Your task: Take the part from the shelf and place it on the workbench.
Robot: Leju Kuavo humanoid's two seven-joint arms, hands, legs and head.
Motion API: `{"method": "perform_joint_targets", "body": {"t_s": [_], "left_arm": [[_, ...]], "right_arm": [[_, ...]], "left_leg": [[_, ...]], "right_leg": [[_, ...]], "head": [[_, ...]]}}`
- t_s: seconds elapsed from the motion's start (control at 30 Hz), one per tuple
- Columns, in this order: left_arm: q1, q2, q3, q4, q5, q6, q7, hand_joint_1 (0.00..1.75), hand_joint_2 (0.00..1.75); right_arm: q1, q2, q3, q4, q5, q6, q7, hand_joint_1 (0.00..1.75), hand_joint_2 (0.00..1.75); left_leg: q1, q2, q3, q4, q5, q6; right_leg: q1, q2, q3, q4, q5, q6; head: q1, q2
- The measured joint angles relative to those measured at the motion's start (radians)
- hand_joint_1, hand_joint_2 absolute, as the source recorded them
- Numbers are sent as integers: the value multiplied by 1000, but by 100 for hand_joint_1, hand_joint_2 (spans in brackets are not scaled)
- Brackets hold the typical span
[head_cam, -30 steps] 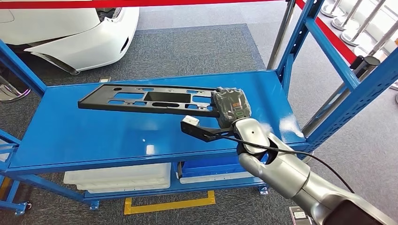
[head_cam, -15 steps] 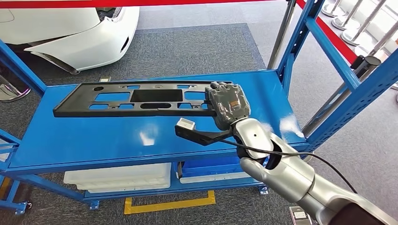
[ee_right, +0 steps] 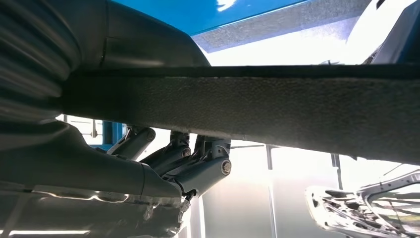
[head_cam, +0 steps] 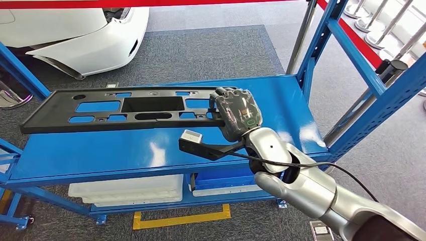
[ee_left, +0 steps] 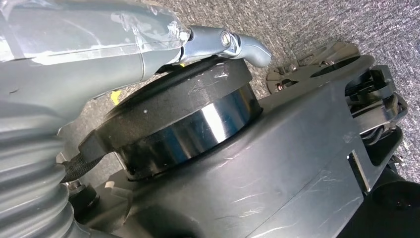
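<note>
A long black plate (head_cam: 50, 113) with several cut-outs hangs level just above the blue shelf board (head_cam: 125, 150). My right hand (head_cam: 237, 113) grips its right end, and the plate reaches out past the board's left edge. Seen from the right wrist, the plate's edge is a dark textured band (ee_right: 277, 114) clamped between the right hand's grey cover (ee_right: 74, 148) and its fingers (ee_right: 198, 163). My left hand (ee_left: 99, 54) shows a grey cover and an outstretched thumb in the left wrist view; its fingers are hidden.
Blue uprights (head_cam: 326, 40) frame the shelf on the right. Under the board sit white trays (head_cam: 130, 188) and a blue bin (head_cam: 226, 178). A white car (head_cam: 85, 35) stands beyond the shelf at the far left. Red barrier tape (head_cam: 351, 35) runs at the right.
The right hand has moved left with the plate in its grip. The plate's free end has swung left and come up off the board.
</note>
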State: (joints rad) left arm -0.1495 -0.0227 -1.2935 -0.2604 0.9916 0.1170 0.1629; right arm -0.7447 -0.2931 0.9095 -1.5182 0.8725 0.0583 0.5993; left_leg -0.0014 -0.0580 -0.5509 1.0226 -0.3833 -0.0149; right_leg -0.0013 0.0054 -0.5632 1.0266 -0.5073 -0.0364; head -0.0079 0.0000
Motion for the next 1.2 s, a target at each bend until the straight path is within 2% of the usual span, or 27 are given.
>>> {"method": "perform_joint_targets", "body": {"t_s": [0.17,0.23,0.3,0.37,0.43,0.47,0.5,0.53,0.57,0.63,0.67,0.77,0.8,0.83,0.87,0.93,0.97,1.0,1.03,1.1,1.13,1.17,1.2], "left_arm": [[0,0,1,-1,1,1,0,0,175],[0,-1,1,-2,2,1,0,0,175],[0,-3,1,-2,2,2,2,0,175],[0,-5,2,-2,3,3,3,0,175],[0,-5,3,-2,3,3,3,0,175],[0,-5,3,-2,3,2,3,0,175],[0,-6,4,-2,3,1,3,0,175],[0,-6,5,-2,2,-1,3,0,175],[-1,-6,5,-2,0,-3,3,0,175],[-2,-5,6,-2,-3,-10,2,0,175],[-3,-5,6,-2,-3,-13,1,0,175],[-4,-4,6,-1,-4,-19,0,0,175],[-4,-4,6,-1,-4,-19,0,0,175],[-5,-4,6,-1,-3,-20,0,0,175],[-6,-3,6,-1,-2,-21,0,0,175],[-11,-3,6,-1,0,-24,2,0,175],[-13,-3,6,-1,1,-25,3,0,175],[-13,-3,6,-1,2,-26,5,0,175],[-12,-3,6,-1,3,-27,7,0,175],[-8,-3,6,-1,4,-31,10,0,175],[-6,-3,6,-1,4,-34,11,0,175],[-3,-3,6,-1,4,-37,12,0,175],[0,-3,6,-1,5,-41,12,0,175]], "right_arm": [[0,-5,1,-9,7,-6,14,175,175],[0,-7,1,-14,11,-6,17,175,175],[0,-10,0,-20,13,-6,18,175,175],[-1,-15,0,-23,15,-7,19,175,175],[3,-19,0,-24,17,-9,20,175,175],[6,-20,0,-24,17,-10,20,175,175],[8,-22,0,-25,18,-10,20,175,175],[10,-24,0,-25,19,-11,21,175,175],[11,-26,0,-26,20,-12,23,175,175],[15,-31,-1,-31,22,-17,32,175,175],[18,-32,-2,-34,23,-20,38,175,175],[24,-35,-4,-43,23,-24,53,175,175],[25,-35,-4,-44,22,-24,55,175,175],[25,-36,-4,-46,21,-24,56,175,175],[25,-36,-4,-48,19,-24,57,175,175],[27,-37,-5,-52,14,-22,60,175,175],[28,-37,-5,-53,11,-20,64,175,175],[30,-38,-5,-53,9,-18,67,175,175],[30,-39,-5,-53,8,-14,70,175,175],[31,-41,-5,-55,7,-7,75,175,175],[31,-43,-5,-56,6,-5,77,175,175],[31,-45,-6,-58,6,-3,78,175,175],[30,-46,-6,-59,5,-1,79,175,175]], "left_leg": [[-5,0,-5,6,-1,8],[-5,0,-6,3,4,15],[2,3,1,-13,19,24],[7,5,5,-26,32,29],[7,5,-2,-26,36,31],[8,5,-5,-23,36,30],[9,5,-8,-19,35,29],[11,4,-10,-14,33,26],[14,3,-11,-8,30,22],[16,2,-19,5,24,10],[15,2,-24,11,23,3],[13,2,-35,20,27,-14],[13,6,-40,29,17,-18],[13,14,-49,56,-8,-21],[12,22,-63,102,-47,-23],[8,33,-99,232,-133,-23],[5,34,-106,282,-158,-22],[2,34,-100,304,-162,-18],[-1,35,-77,288,-146,-11],[-9,35,5,168,-94,8],[-13,35,47,93,-80,17],[-16,35,74,39,-74,22],[-19,36,86,6,-73,25]], "right_leg": [[-2,0,-2,0,2,6],[-3,0,-2,-3,7,14],[-3,0,-7,7,-5,23],[-4,-1,-39,81,-56,31],[-9,-1,-98,210,-112,38],[-12,-2,-119,255,-119,41],[-16,-2,-125,266,-107,44],[-19,-2,-113,238,-76,48],[-23,-2,-85,176,-38,51],[-24,0,-33,66,6,52],[-23,2,-22,36,11,49],[-22,4,-33,30,11,27],[-22,3,-37,29,15,19],[-21,2,-42,26,21,9],[-19,0,-49,24,28,1],[-12,-3,-68,25,41,-11],[-7,-4,-78,25,49,-14],[-2,-5,-89,25,57,-17],[4,-5,-100,25,66,-18],[11,-3,-120,26,86,-18],[14,-2,-129,26,96,-16],[15,-2,-135,25,106,-12],[13,-2,-139,23,116,-8]], "head": [[-2,0],[-3,0],[-1,0],[7,0],[15,0],[17,0],[19,0],[21,0],[23,0],[30,0],[31,0],[24,0],[20,0],[14,0],[7,0],[-10,0],[-16,0],[-21,0],[-24,0],[-27,0],[-27,0],[-25,0],[-25,0]]}}
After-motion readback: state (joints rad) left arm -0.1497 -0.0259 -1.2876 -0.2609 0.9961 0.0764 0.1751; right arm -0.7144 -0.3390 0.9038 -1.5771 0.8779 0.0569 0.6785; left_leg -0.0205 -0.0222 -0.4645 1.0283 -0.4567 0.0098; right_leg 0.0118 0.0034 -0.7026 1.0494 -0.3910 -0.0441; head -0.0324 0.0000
